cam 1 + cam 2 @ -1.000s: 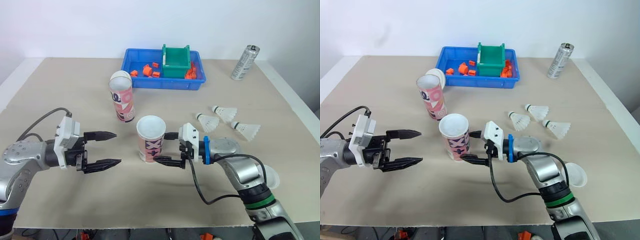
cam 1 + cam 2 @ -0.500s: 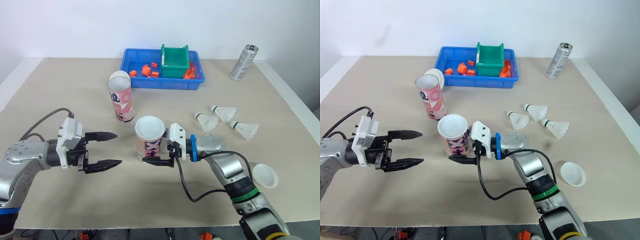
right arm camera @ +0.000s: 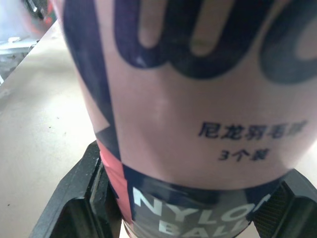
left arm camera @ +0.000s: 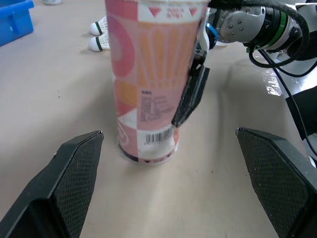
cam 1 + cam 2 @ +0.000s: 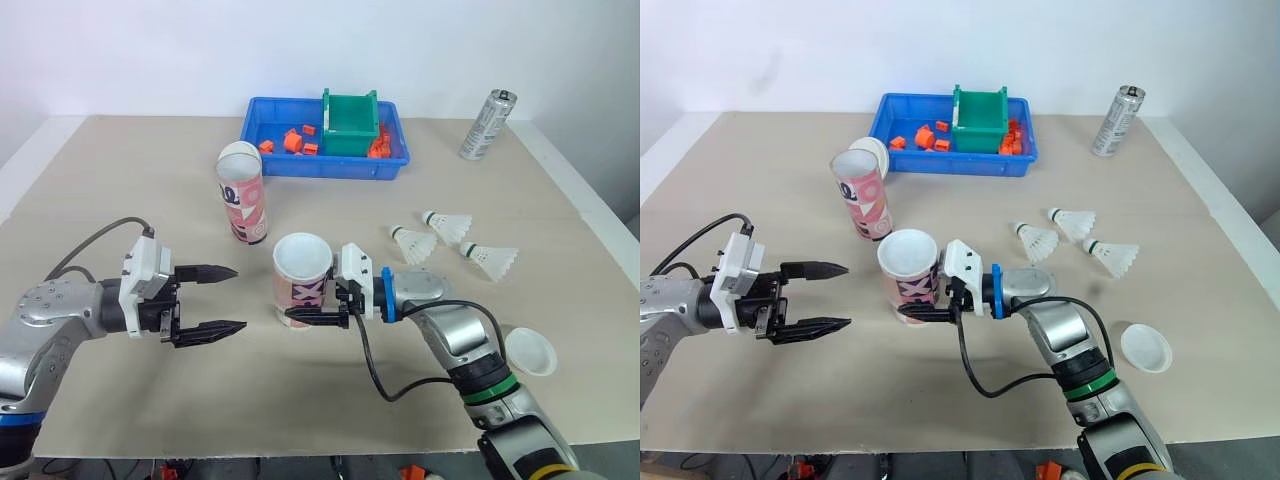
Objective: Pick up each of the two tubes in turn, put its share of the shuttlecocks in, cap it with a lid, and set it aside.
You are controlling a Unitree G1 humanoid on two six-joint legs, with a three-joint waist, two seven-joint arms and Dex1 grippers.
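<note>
The near tube [image 5: 302, 280], pink and navy with a white open mouth, stands at the table's middle. My right gripper [image 5: 300, 302] reaches in from the right and is shut on its lower part, one finger [image 3: 81, 198] against each side. My left gripper [image 5: 225, 298] hangs open just left of that tube [image 4: 153, 84], apart from it. The far tube [image 5: 243, 200] stands behind, with a white lid [image 5: 876, 150] leaning at its back. Three shuttlecocks [image 5: 413, 243] [image 5: 450, 224] [image 5: 492, 258] lie to the right. A second lid [image 5: 530, 351] rests near the right front.
A blue bin [image 5: 322, 163] of orange pieces, with a green box [image 5: 351, 122] in it, sits at the back. A silver can [image 5: 489, 125] stands at the back right. The table's front edge runs close under both arms.
My right gripper slid left around the near tube, then its near finger drew in against it. The arm's move uncovered the lid at the right front. My left gripper edged slightly right.
</note>
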